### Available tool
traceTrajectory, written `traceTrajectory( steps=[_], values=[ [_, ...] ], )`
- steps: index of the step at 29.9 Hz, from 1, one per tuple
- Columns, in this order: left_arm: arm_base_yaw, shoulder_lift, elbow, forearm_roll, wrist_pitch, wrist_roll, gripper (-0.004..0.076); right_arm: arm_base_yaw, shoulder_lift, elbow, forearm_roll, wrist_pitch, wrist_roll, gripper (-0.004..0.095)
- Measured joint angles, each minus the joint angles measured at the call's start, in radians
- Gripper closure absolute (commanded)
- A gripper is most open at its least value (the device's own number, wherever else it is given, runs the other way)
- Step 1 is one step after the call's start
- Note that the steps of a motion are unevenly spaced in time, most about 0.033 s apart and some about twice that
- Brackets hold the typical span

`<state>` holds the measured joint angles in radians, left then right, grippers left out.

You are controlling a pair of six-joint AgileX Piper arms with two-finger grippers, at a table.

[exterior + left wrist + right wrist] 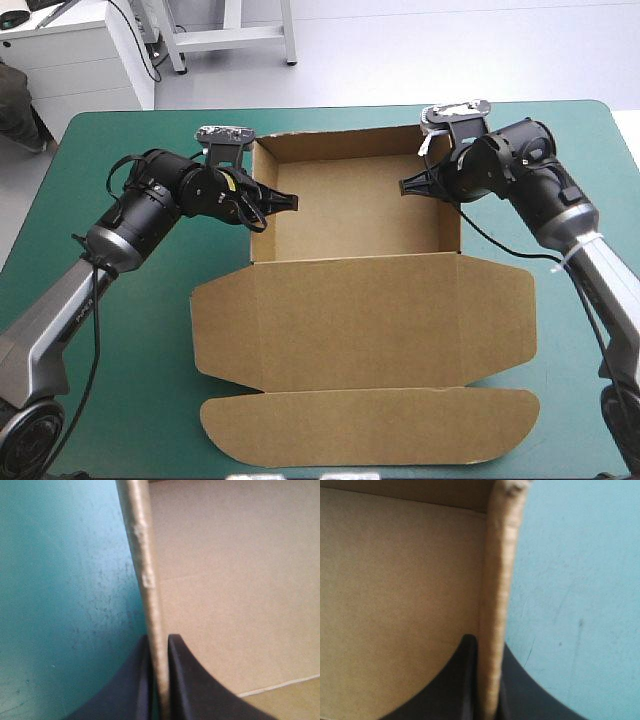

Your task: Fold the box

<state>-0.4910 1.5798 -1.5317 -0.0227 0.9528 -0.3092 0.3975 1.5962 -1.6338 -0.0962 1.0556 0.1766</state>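
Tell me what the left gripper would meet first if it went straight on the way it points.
The box: the left gripper is shut on its left wall. Pushed on, it would slide further down that wall, probably to the tray floor and the table; depth is unclear.

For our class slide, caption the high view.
Brown box, lid sloping up from teal-green table, its opposite walls pinched by left gripper and right gripper.

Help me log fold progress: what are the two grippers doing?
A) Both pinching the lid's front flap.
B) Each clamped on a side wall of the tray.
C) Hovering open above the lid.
B: the left gripper is shut on the box's left wall, the right gripper on its right wall; the lid slopes up to the raised tray, untouched.
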Motion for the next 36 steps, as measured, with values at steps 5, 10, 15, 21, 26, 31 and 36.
traceTrajectory(
  steps=[5, 10, 15, 21, 26, 31, 36],
  values=[
    [0.003, 0.063, 0.000, -0.002, 0.067, 0.040, 0.0724, -0.003, 0.089, 0.000, 0.059, 0.069, -0.019, 0.0923],
    [0.010, 0.126, 0.001, -0.013, 0.106, 0.055, 0.0724, -0.003, 0.160, 0.000, 0.090, 0.118, -0.025, 0.0923],
    [0.011, 0.169, 0.001, -0.017, 0.111, 0.072, 0.0725, -0.006, 0.206, 0.000, 0.096, 0.130, -0.035, 0.0923],
    [0.011, 0.206, 0.001, -0.016, 0.108, 0.087, 0.0724, -0.021, 0.254, 0.000, 0.120, 0.120, -0.047, 0.0922],
    [0.011, 0.226, 0.001, -0.015, 0.104, 0.102, 0.0552, -0.037, 0.291, -0.001, 0.140, 0.128, -0.055, 0.0769],
    [0.010, 0.230, 0.000, -0.007, 0.080, 0.140, 0.0218, -0.039, 0.302, -0.002, 0.170, 0.160, -0.105, 0.0242],
    [0.009, 0.230, 0.000, 0.003, 0.085, 0.140, 0.0119, -0.037, 0.303, -0.003, 0.196, 0.165, -0.116, 0.0014]
  ],
)
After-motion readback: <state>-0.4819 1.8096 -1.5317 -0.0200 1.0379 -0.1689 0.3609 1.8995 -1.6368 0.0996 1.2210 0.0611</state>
